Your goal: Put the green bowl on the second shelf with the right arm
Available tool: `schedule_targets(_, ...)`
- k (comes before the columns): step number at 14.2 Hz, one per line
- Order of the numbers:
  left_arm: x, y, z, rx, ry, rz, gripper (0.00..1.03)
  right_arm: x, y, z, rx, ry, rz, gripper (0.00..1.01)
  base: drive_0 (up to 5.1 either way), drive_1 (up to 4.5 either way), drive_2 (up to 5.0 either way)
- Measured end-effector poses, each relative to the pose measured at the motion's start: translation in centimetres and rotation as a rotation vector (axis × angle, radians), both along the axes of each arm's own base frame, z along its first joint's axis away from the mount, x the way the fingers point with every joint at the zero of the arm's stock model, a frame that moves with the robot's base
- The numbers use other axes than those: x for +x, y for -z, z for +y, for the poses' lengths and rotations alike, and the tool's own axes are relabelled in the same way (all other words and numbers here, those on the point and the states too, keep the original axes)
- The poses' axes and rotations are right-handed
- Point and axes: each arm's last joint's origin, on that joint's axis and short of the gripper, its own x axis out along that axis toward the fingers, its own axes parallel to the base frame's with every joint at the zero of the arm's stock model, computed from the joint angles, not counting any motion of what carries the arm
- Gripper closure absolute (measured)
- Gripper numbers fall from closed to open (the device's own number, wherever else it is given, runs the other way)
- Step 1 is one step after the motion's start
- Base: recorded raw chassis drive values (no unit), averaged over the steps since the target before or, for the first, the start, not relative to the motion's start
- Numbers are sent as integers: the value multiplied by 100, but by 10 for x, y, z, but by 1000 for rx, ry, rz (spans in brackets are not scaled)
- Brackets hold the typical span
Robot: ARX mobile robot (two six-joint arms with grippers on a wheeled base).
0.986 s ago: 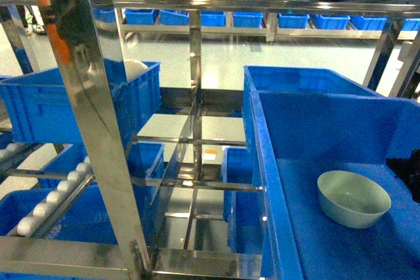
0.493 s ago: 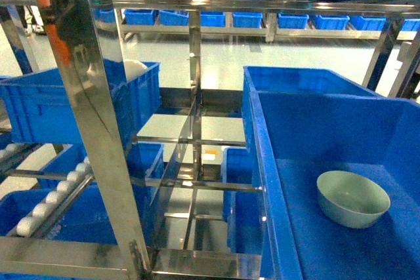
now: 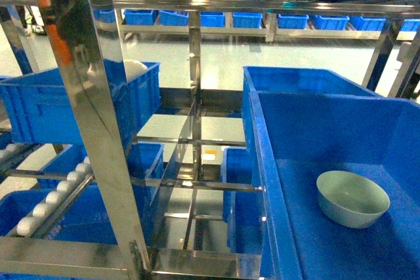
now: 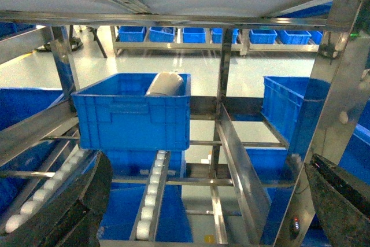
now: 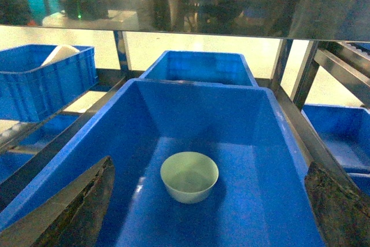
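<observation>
Head view: the small pale mint-green bowl (image 3: 352, 199) sits upright inside a large blue plastic bin (image 3: 328, 136) at right, beside the shiny steel rack's upright (image 3: 85, 96).

Left wrist view: the left gripper (image 4: 208, 212) gapes, empty, facing a blue crate (image 4: 133, 114) on white roller tracks (image 4: 151, 195).

Right wrist view: the right gripper (image 5: 208, 206) is spread wide, near the bowl, not touching.

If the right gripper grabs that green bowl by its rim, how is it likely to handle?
The green bowl looks rigid and glossy, so the fingers may slip on its smooth rim. It seems small and thin-walled, probably light. Sitting upright and alone on the blue bin's flat floor, it would likely slide rather than tip if nudged.
</observation>
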Motion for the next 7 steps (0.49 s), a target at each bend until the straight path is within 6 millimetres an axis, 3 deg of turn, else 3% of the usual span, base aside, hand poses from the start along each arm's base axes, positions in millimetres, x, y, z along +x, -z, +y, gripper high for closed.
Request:
schedule_targets(3, 0, 0, 0, 0, 0, 0, 5, -29, -7, -3, 28, -11, -21, 3, 0, 0, 0)
schedule_targets(7, 0, 0, 0, 0, 1, 0, 5, -29, -7, -15, 51, 8, -13, 3, 0, 0, 0)
